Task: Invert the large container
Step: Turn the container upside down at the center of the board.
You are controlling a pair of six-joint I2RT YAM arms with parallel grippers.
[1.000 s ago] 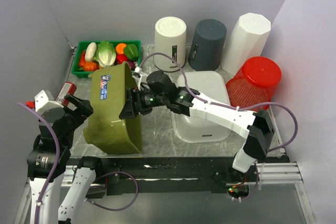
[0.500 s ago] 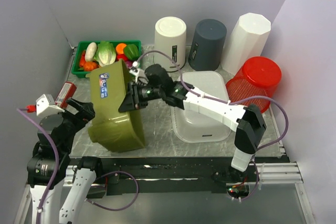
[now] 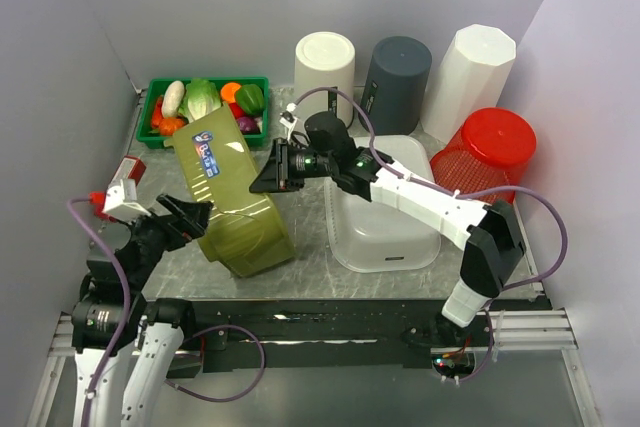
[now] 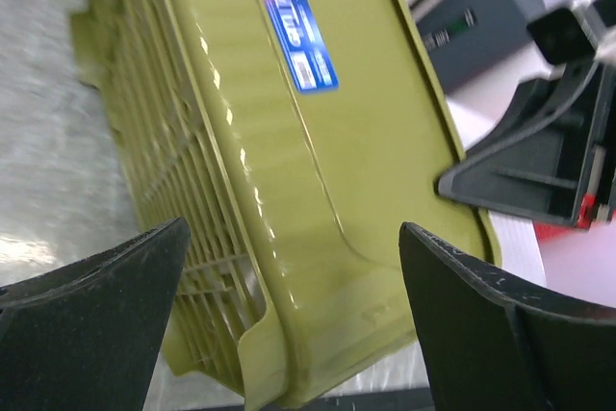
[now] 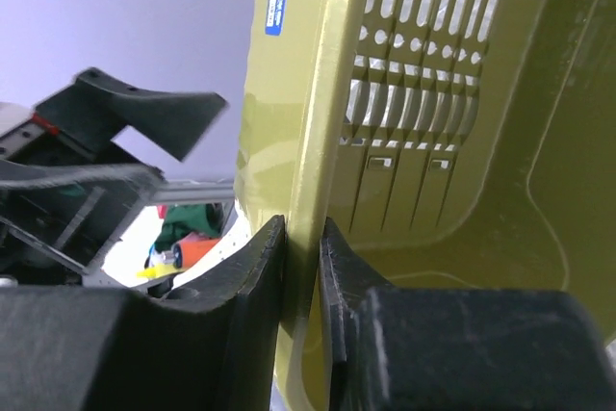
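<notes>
The large container (image 3: 235, 197) is an olive-green slatted bin with a blue label. It lies tilted on the table, label side up and its open side facing right. My right gripper (image 3: 268, 175) is shut on the right rim; in the right wrist view the gripper (image 5: 303, 228) pinches the green wall (image 5: 433, 141) between both pads. My left gripper (image 3: 190, 217) stands open at the bin's near-left corner. In the left wrist view the gripper (image 4: 294, 226) has its fingers wide apart on either side of the bin's corner (image 4: 289, 141), not touching it.
A green crate of vegetables (image 3: 158, 132) sits at the back left. Behind stand a white bin (image 3: 325, 67), a dark grey bin (image 3: 395, 72) and a tall white bin (image 3: 468, 67). A red basket (image 3: 485, 157) and an overturned white tub (image 3: 385, 207) are on the right.
The right gripper has closed on the rim and moved right and back, turning the tilted bin a little, its near end swinging right. The left gripper has moved right toward the bin's corner.
</notes>
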